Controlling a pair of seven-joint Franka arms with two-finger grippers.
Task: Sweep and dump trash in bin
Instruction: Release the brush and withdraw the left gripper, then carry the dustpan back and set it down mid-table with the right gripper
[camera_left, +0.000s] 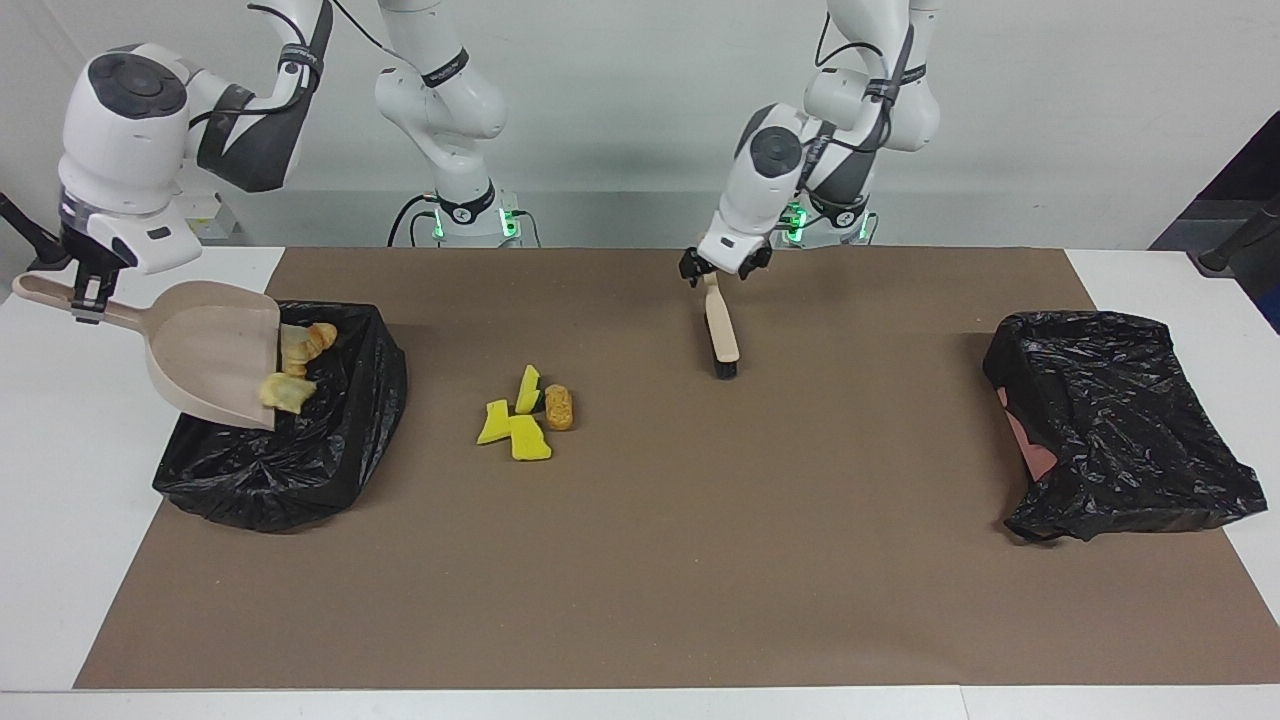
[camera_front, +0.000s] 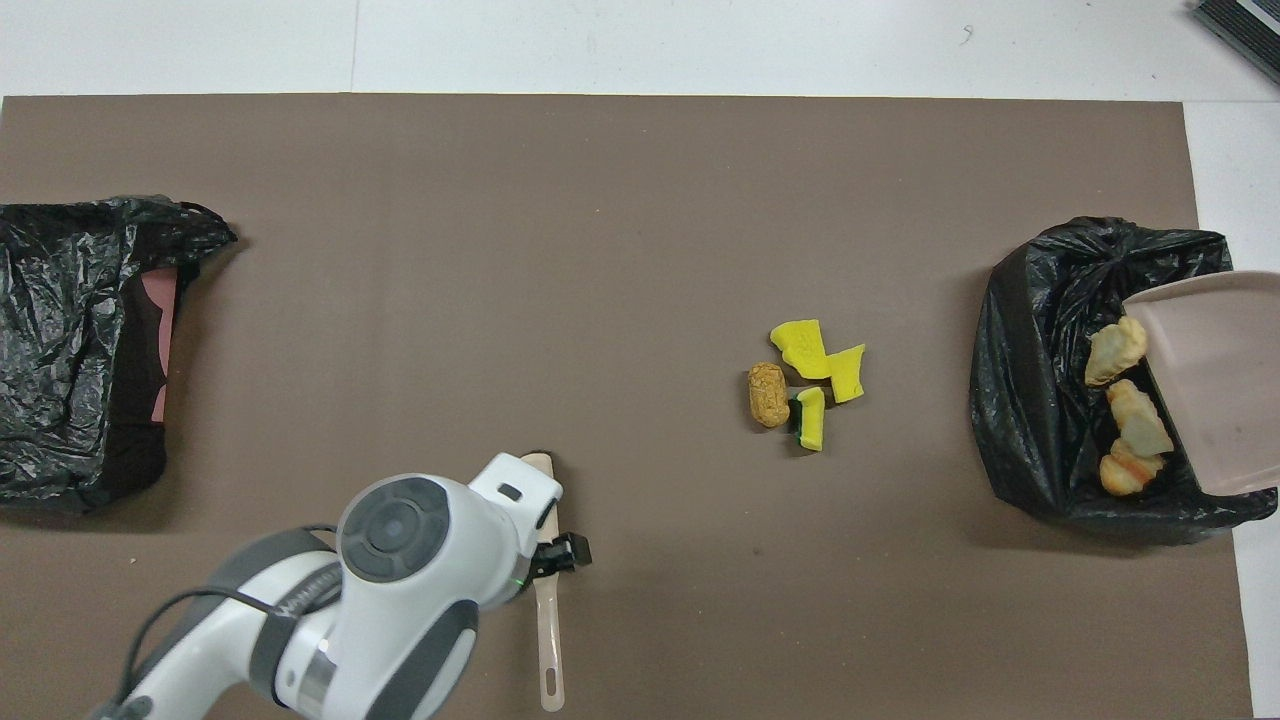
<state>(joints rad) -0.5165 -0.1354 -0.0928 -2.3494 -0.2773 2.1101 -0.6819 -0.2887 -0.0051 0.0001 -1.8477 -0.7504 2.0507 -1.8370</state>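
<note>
My right gripper is shut on the handle of the beige dustpan, which is tipped steeply over the black-lined bin at the right arm's end of the table. Three pale tan chunks of trash lie at the pan's lip, inside the bin's mouth. Three yellow sponge wedges and a brown roll sit together on the mat mid-table. The brush lies on the mat near the robots. My left gripper stands open, straddling the brush's handle.
A second black bag over a pinkish box sits at the left arm's end of the table. The brown mat covers most of the white table, with bare mat between the trash pile and that bag.
</note>
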